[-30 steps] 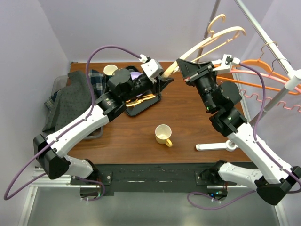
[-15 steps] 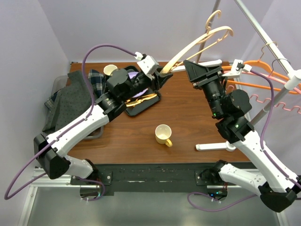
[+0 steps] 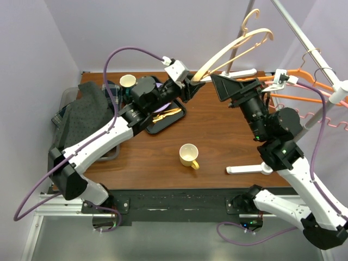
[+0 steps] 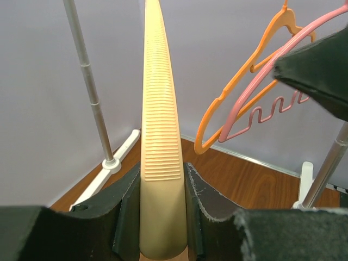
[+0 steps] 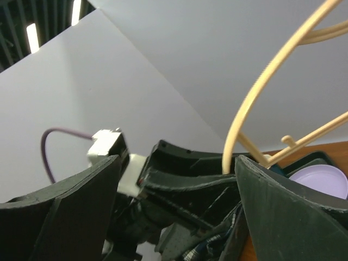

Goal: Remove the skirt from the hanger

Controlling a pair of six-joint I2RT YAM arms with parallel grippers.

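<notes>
While the left gripper (image 3: 190, 88) is pinching the tip of the cream hanger (image 3: 231, 48), the right gripper (image 3: 222, 91) is hanging spread and empty beside it. The skirt (image 3: 80, 111) is lying heaped at the left edge of the table (image 3: 217, 141), partly hidden by the left arm (image 3: 103, 142).

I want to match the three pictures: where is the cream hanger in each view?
Top external: cream hanger upper centre, slanting up-right from the left tool.
Left wrist: centre, vertical, between the fingers.
Right wrist: thin curve, right of centre.
Shared landmark: left tool gripping its end.
</notes>
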